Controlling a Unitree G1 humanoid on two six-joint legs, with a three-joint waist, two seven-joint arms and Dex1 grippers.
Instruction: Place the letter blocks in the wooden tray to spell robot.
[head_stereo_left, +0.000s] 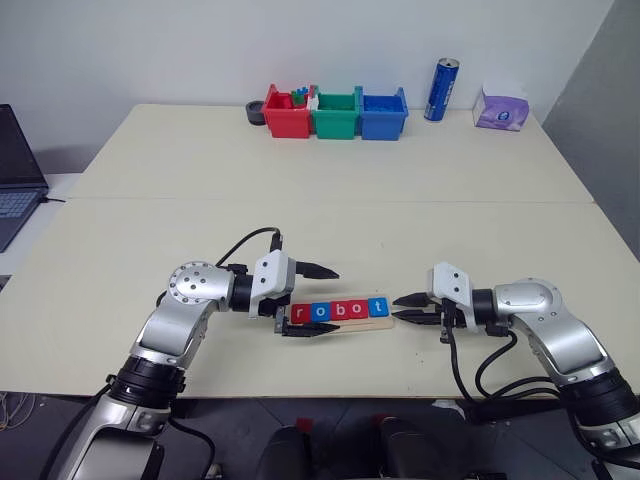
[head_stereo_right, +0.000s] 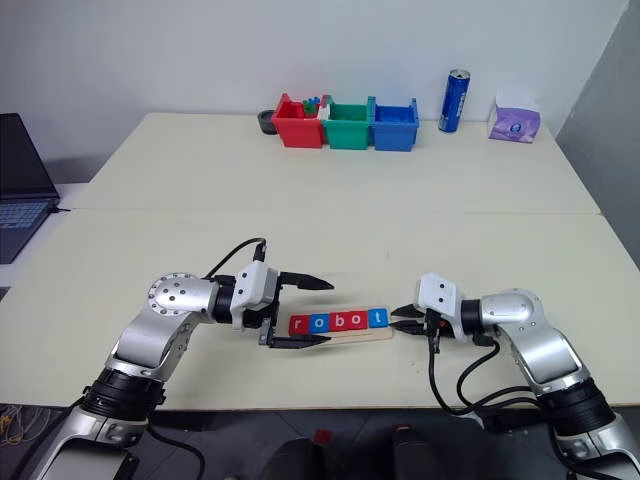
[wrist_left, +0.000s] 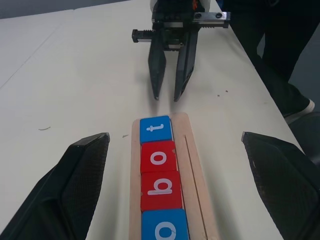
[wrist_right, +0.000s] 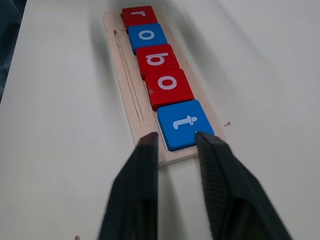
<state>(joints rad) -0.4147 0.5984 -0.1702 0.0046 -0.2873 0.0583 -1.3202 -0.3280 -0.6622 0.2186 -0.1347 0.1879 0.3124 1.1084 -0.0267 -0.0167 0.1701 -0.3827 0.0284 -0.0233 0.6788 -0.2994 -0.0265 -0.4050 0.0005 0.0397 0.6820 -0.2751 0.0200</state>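
My left gripper (head_stereo_left: 312, 299) stood spread wide around the left end of the tray (head_stereo_left: 338, 323), its near finger hiding that end's front edge. The five blocks (head_stereo_left: 339, 310) lay in the tray, reading r, o, b, o, t. Just off the right end, my right gripper (head_stereo_left: 409, 307) had its fingers slightly parted, gripping nothing, tips near the t block (wrist_right: 184, 124); whether they touched wood I couldn't tell.

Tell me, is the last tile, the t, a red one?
No, the t tile at the end of the tray is blue, right after two red tiles.
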